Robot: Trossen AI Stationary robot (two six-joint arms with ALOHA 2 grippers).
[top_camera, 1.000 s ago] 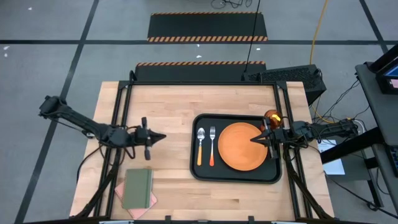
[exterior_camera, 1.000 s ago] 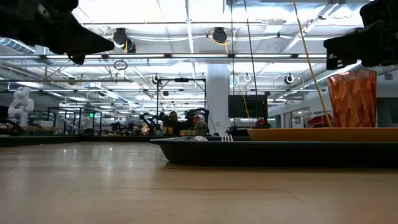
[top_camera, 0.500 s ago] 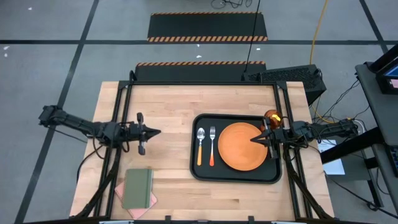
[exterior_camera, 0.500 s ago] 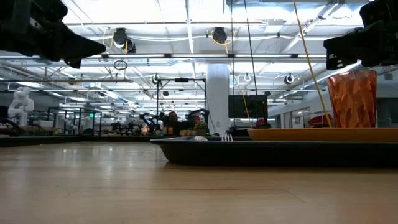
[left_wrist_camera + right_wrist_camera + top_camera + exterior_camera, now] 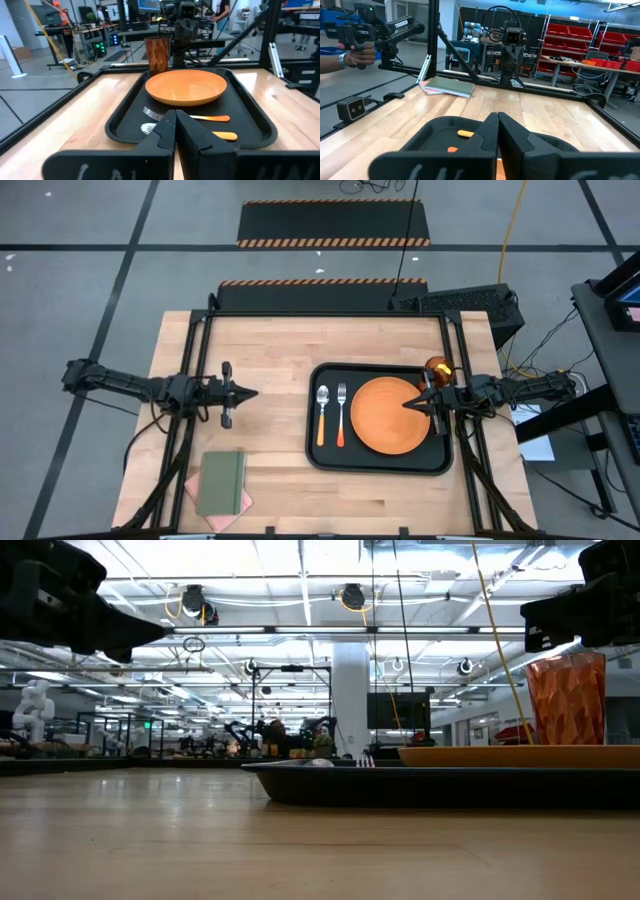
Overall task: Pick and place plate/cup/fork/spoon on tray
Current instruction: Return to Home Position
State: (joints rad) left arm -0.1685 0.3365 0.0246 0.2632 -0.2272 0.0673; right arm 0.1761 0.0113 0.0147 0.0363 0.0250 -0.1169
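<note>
Jaws on both arms are pressed together with nothing between them. Left gripper (image 5: 250, 393) hangs over the bare table (image 5: 270, 340), well off the tray (image 5: 380, 468) on the spoon's side, pointing at it. Right gripper (image 5: 407, 404) sits above the plate (image 5: 385, 425), reaching in over the tray's opposite edge. The tableware's on the tray. The plate fills that end, with the cup (image 5: 438, 366) upright in the corner beside the right arm. Fork (image 5: 341, 416) and spoon (image 5: 322, 414) lie side by side at the other end, spoon outermost.
</note>
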